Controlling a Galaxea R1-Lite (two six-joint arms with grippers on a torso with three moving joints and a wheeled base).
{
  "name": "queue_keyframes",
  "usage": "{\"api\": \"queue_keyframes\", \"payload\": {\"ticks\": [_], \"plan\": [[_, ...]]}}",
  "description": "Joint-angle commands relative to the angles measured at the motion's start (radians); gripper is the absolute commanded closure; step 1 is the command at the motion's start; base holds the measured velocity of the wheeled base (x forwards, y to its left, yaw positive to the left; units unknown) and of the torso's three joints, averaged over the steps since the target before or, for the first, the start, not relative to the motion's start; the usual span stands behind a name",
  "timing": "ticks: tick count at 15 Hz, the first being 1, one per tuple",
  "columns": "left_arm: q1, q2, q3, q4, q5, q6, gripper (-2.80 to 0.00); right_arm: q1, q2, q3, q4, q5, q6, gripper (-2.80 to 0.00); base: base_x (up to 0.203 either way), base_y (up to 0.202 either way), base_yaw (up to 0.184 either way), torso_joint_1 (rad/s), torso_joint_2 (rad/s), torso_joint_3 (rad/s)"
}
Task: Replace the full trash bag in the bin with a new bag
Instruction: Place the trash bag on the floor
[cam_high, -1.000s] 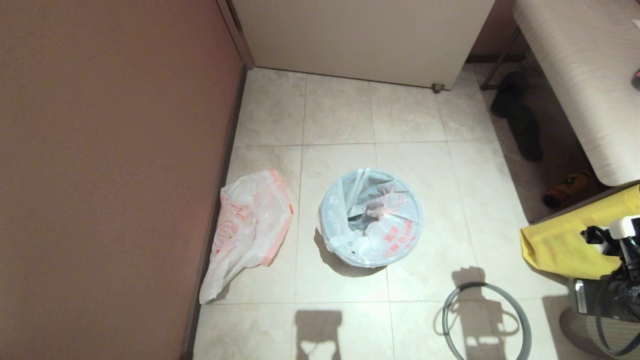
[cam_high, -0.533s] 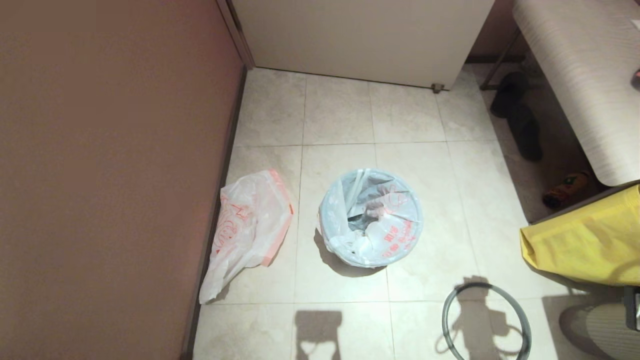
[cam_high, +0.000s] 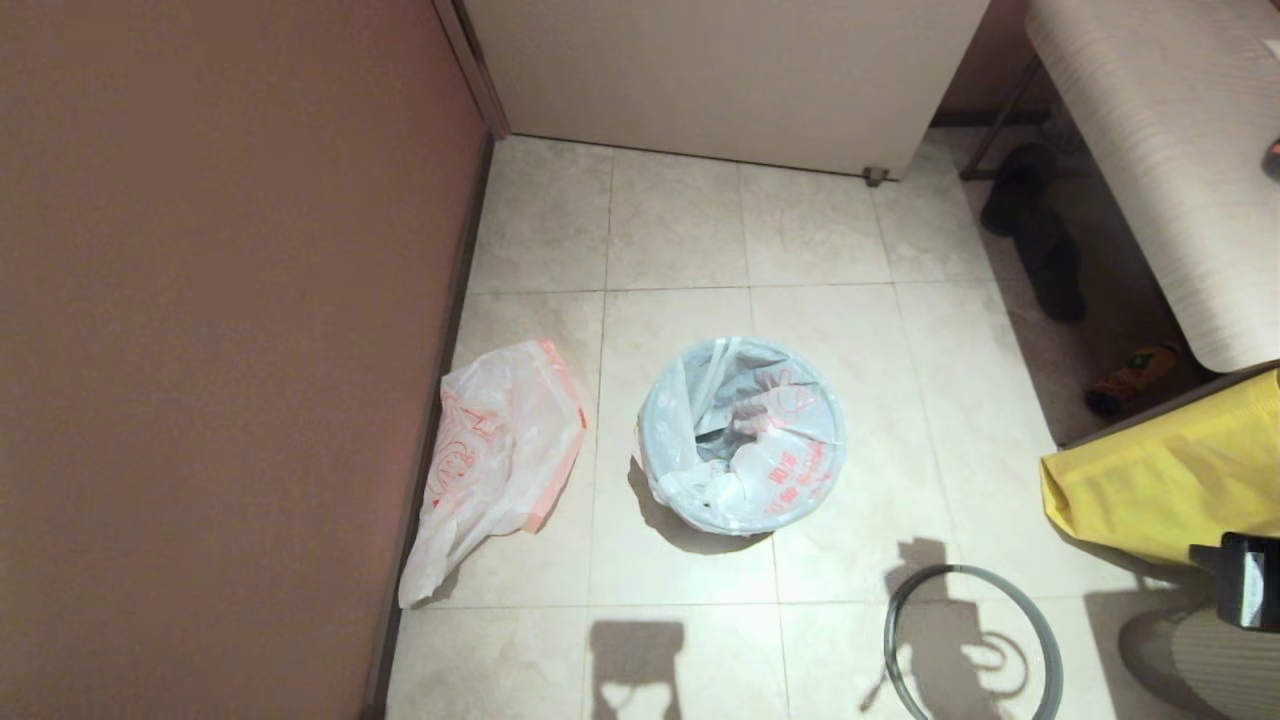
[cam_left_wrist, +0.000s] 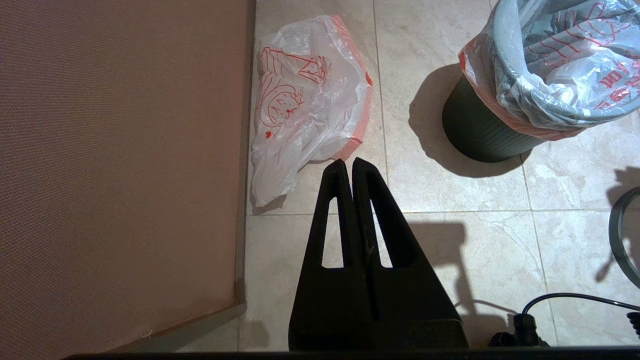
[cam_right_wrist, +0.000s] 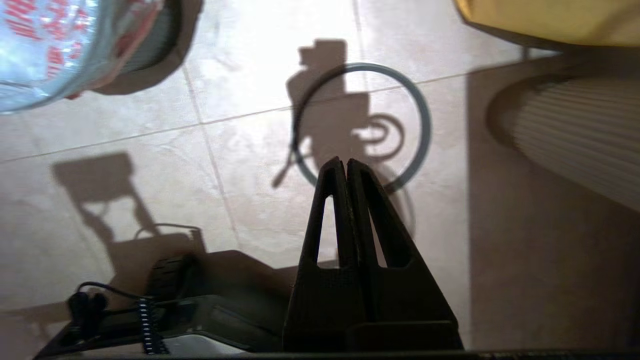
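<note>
The bin (cam_left_wrist: 480, 135), a small black pail, stands mid-floor. The full trash bag (cam_high: 745, 430) lines it, folded over the edge, with paper and scraps showing inside. It also shows in the left wrist view as the full trash bag (cam_left_wrist: 560, 65). The new bag (cam_high: 500, 450) lies flat by the left wall, its orange hem toward the bin. The grey hoop rim (cam_high: 958, 569) lies on the floor to the bin's right. My left gripper (cam_left_wrist: 347, 161) hangs shut and empty short of the new bag (cam_left_wrist: 305, 105). My right gripper (cam_right_wrist: 346, 161) is shut and empty above the hoop rim (cam_right_wrist: 426, 120).
A brown wall (cam_high: 220, 350) runs along the left and a white cabinet (cam_high: 720, 70) closes the back. At right are a table (cam_high: 1160, 150), a yellow bag (cam_high: 1150, 490), dark slippers (cam_high: 1040, 240) and a ribbed round object (cam_right_wrist: 575, 135). A black part of my right arm (cam_high: 1245, 580) shows at the right edge.
My right arm has drawn back at the right edge of the head view, leaving only a black part showing. Its shadow over the hoop has shifted. Bags, bin and hoop have not moved.
</note>
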Motion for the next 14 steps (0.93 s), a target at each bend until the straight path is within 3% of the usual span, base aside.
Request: {"api": "queue_keyframes", "payload": {"ticks": [1, 5, 8, 14], "plan": [[0.000, 0.000, 0.000, 0.000, 0.000, 0.000, 0.00, 0.054, 0.075, -0.005, -0.024, 0.000, 0.031, 0.00, 0.000, 0.000, 0.000, 0.000, 0.00, 0.000], [0.000, 0.000, 0.000, 0.000, 0.000, 0.000, 0.00, 0.096, 0.339, -0.025, -0.252, 0.011, 0.095, 0.00, 0.000, 0.000, 0.000, 0.000, 0.00, 0.000], [0.000, 0.000, 0.000, 0.000, 0.000, 0.000, 0.00, 0.062, 0.597, -0.120, -0.410, 0.059, 0.096, 0.00, 0.000, 0.000, 0.000, 0.000, 0.00, 0.000], [0.000, 0.000, 0.000, 0.000, 0.000, 0.000, 0.00, -0.025, 1.092, -0.592, -0.510, 0.237, 0.042, 0.00, 0.000, 0.000, 0.000, 0.000, 0.00, 0.000]]}}
